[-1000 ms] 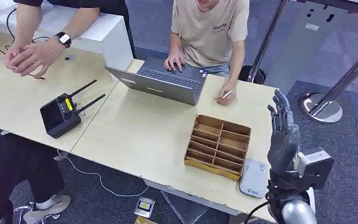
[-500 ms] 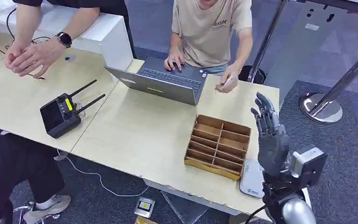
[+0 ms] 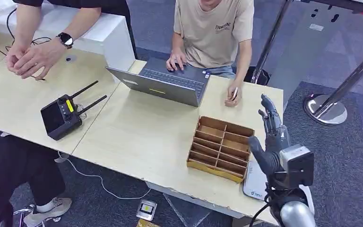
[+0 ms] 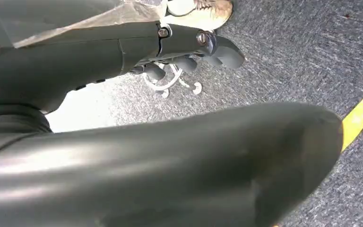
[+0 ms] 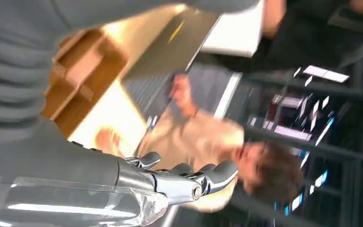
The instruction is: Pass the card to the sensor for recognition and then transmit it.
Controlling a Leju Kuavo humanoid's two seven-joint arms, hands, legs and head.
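- Since a moment ago, the right robot hand (image 3: 270, 135) has sunk lower beside the wooden tray (image 3: 222, 147), fingers spread, holding nothing.
- Across the desk (image 3: 142, 137), a person's hand (image 3: 231, 94) now holds the card (image 3: 235, 92) upright.
- Left robot hand (image 4: 189, 52) hangs near the floor, fingers curled, empty.

The head view looks down on the table (image 3: 137, 137); the right wrist view shares its wooden tray (image 3: 222, 146) close up.

- The divided box (image 3: 221, 148) sits on the desk (image 3: 137, 132), in front of the laptop (image 3: 163, 82).
- The sensor (image 3: 254, 179) lies just right of the box.
- The remote controller (image 3: 62, 115) rests well to the left.
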